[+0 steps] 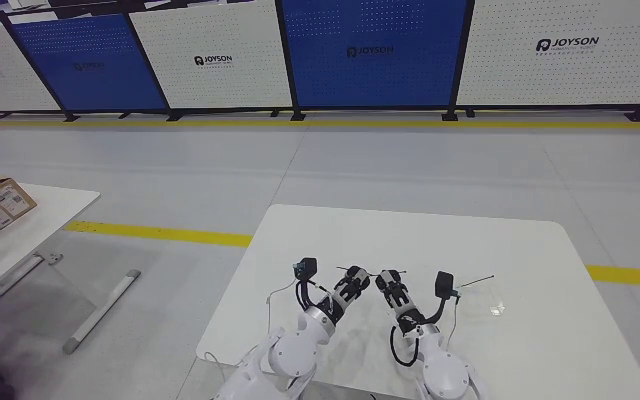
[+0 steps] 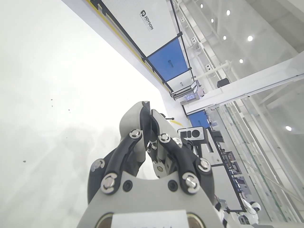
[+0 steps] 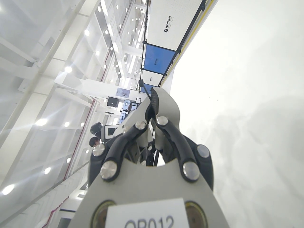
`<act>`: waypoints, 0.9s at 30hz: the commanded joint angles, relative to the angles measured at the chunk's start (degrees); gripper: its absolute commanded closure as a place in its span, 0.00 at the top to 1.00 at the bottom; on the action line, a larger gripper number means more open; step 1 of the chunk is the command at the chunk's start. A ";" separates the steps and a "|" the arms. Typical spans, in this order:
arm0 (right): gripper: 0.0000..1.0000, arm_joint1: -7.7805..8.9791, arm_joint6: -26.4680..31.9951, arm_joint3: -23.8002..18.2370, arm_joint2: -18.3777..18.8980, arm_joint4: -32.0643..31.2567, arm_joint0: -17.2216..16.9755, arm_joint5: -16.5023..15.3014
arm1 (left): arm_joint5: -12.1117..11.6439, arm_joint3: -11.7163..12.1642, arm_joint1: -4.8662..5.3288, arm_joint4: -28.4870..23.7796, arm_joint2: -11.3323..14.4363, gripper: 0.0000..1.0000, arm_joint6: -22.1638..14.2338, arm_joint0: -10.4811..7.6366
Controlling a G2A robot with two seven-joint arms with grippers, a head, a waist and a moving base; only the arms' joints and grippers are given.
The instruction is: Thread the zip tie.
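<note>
My two arms meet over the middle of the white table (image 1: 300, 240). The left gripper (image 1: 355, 281) (image 2: 149, 107) is shut on a thin black zip tie strip (image 2: 151, 119), seen edge-on between its pads. The right gripper (image 1: 389, 283) (image 3: 152, 94) is shut on a black zip tie (image 3: 145, 89), whose square head sticks out past the fingertips. From above, a thin black line (image 1: 363, 272) runs across both gripper tips, which are a few centimetres apart. I cannot tell whether both hold the same tie.
A second black zip tie (image 1: 476, 281) lies flat on the table to the right of the right arm, with a small clear object (image 1: 497, 309) beside it. Another white table (image 1: 45, 205) stands at the far left.
</note>
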 commanded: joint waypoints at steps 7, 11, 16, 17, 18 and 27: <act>0.00 0.07 0.83 -0.14 0.15 0.73 0.06 -0.20 | -0.53 -0.35 0.21 -0.31 -0.32 0.00 -1.57 0.32; 0.00 0.10 0.79 -0.36 -0.03 0.27 0.09 0.34 | -1.31 -0.74 0.31 -0.26 -0.39 0.00 -1.71 0.63; 0.00 0.09 0.64 -0.77 -0.28 -0.04 0.06 0.71 | -1.69 -1.13 0.41 -0.49 -0.59 0.00 -2.01 0.85; 0.00 0.10 0.61 -0.86 -0.31 -0.11 0.03 0.76 | -1.73 -1.14 0.43 -0.43 -0.60 0.00 -2.10 0.85; 0.00 0.11 0.57 -0.95 -0.32 -0.19 0.00 0.82 | -1.76 -1.15 0.45 -0.41 -0.63 0.00 -2.15 0.86; 0.00 0.13 -0.20 -1.66 -0.33 0.07 -0.46 1.04 | -1.34 -1.00 0.44 -1.25 -0.43 0.00 -2.53 0.50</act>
